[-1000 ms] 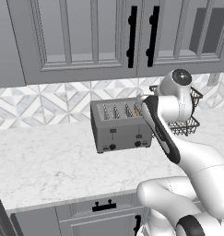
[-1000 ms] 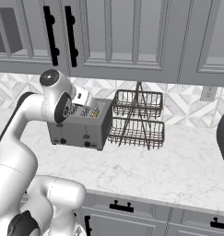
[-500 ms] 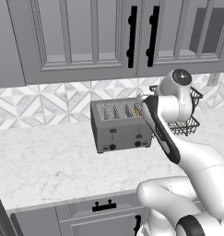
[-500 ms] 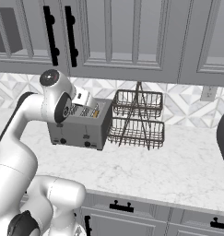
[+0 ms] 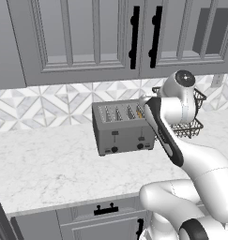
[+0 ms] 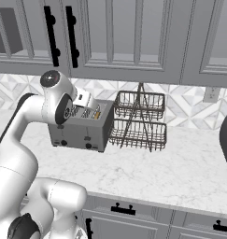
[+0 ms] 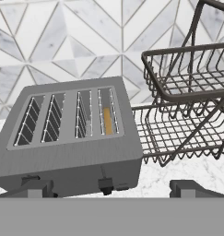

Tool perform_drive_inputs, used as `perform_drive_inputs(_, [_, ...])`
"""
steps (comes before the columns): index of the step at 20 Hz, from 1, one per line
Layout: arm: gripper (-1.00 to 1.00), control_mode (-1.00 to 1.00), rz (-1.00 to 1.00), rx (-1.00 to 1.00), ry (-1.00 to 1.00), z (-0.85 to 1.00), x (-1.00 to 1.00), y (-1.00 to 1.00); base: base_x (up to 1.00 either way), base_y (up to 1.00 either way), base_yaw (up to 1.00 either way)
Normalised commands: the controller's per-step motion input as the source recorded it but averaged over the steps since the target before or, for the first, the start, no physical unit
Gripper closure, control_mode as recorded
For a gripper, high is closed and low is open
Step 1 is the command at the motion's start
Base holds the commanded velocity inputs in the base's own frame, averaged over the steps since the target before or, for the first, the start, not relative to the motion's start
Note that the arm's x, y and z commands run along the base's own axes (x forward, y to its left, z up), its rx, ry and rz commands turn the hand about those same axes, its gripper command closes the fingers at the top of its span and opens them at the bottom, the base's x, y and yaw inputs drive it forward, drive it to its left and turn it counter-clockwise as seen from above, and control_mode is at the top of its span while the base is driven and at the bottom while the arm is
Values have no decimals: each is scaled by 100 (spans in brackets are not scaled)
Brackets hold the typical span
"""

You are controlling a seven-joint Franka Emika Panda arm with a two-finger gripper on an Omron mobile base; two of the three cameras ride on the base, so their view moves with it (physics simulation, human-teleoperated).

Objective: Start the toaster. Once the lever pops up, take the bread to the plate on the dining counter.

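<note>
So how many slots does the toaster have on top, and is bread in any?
4, side by side across the top of the toaster. The bread sits in the slot nearest the wire rack; the other three look empty.

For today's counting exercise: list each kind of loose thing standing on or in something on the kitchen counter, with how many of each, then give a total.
Toaster: 1
Bread slice, in the toaster's slot nearest the basket: 1
Wire basket rack, two tiers: 1
Total: 3
</note>
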Motion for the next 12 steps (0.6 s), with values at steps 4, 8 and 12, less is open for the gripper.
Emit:
perform_drive_inputs(4, [-100,-100,0,0,0,0,0,0,0,0,0])
perform_drive_inputs(8, [-100,-100,0,0,0,0,0,0,0,0,0])
perform_drive_inputs(12, [-100,-100,0,0,0,0,0,0,0,0,0])
